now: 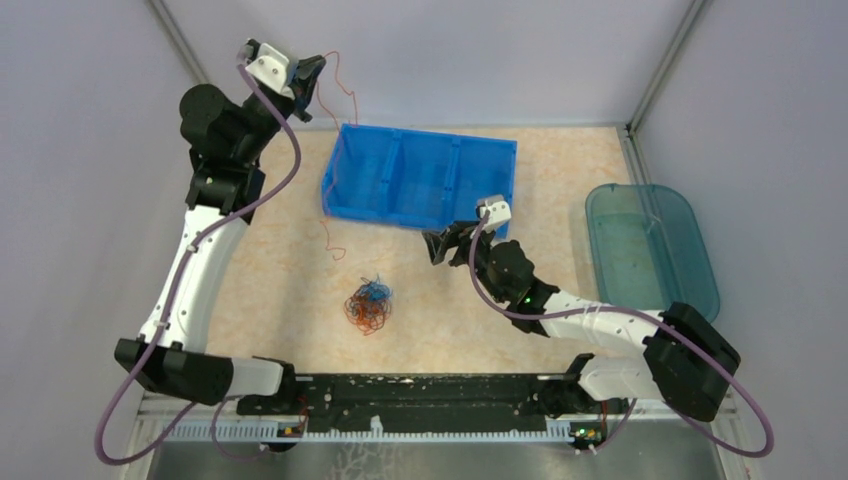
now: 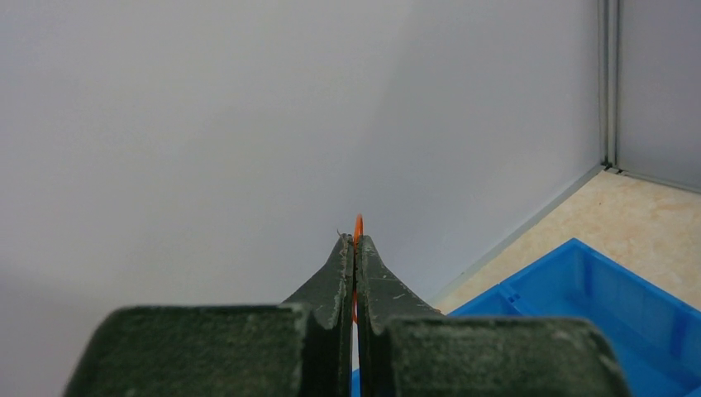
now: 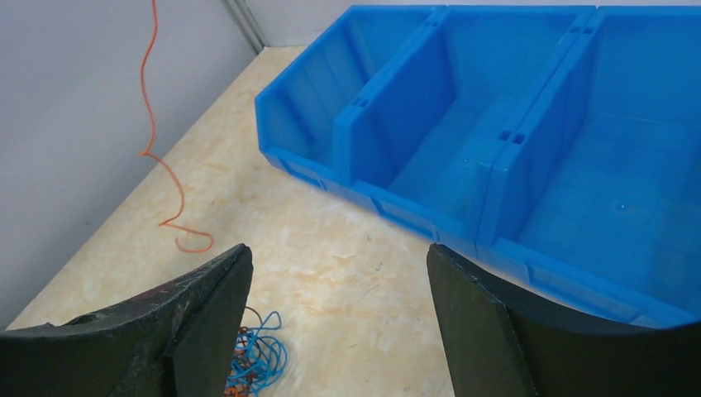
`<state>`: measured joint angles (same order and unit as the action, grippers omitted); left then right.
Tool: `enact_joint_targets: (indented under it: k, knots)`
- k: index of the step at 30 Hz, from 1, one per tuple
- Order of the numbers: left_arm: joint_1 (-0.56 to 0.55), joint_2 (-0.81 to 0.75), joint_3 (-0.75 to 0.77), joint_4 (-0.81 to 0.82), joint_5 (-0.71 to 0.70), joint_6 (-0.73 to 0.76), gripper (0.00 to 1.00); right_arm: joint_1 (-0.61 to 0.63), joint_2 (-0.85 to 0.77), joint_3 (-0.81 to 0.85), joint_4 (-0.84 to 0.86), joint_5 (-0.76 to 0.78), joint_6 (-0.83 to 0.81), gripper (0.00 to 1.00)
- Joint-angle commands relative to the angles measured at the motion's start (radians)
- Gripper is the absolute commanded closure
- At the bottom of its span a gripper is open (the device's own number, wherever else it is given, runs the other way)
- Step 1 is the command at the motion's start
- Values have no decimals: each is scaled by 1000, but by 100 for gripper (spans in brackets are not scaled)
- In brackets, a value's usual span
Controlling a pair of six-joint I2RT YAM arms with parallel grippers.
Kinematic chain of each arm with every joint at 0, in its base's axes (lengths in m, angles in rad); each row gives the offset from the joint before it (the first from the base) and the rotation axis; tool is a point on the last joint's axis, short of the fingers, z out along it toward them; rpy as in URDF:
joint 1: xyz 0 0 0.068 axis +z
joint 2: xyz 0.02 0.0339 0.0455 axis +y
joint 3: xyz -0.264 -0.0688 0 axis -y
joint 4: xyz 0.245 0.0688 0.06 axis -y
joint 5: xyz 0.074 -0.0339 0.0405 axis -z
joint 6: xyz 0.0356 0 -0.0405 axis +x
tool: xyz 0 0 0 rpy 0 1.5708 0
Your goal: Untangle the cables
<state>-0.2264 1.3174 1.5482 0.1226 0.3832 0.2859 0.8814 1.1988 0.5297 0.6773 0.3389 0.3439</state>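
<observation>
A clump of thin curly cables [image 1: 369, 306] in red, blue and dark brown lies on the table's middle; its blue loops also show in the right wrist view [image 3: 258, 356]. My left gripper [image 1: 309, 75] is raised high at the back left, shut on a single red cable [image 2: 358, 227] that hangs down [image 1: 340, 100] past the blue bin, its lower end curled on the table [image 3: 186, 236]. My right gripper [image 1: 437, 247] is open and empty, just right of and behind the clump, in front of the bin.
A blue bin with three compartments [image 1: 420, 180] stands at the back middle, also in the right wrist view [image 3: 512, 141]. A teal tray [image 1: 650, 245] lies at the right. Grey walls close the left and back.
</observation>
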Motion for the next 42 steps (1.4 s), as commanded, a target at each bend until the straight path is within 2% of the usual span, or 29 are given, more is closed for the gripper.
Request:
enact_joint_targets:
  k: [1, 10, 21, 33, 37, 42]
  knots:
    - [4, 24, 61, 71, -27, 42, 100, -2, -35, -1, 17, 9, 14, 22]
    - [4, 74, 82, 125, -52, 141, 100, -2, -30, -12, 20, 2, 25, 23]
    - [4, 185, 53, 147, -70, 193, 100, -11, -38, -28, 35, 14, 26, 23]
    - [4, 337, 61, -21, -83, 152, 100, -38, -55, -46, 47, 2, 43, 24]
    - [4, 346, 38, -37, -88, 169, 100, -48, -60, -54, 49, -3, 52, 24]
    - [-3, 367, 7, -172, -139, 220, 100, -56, -57, -51, 46, -12, 69, 24]
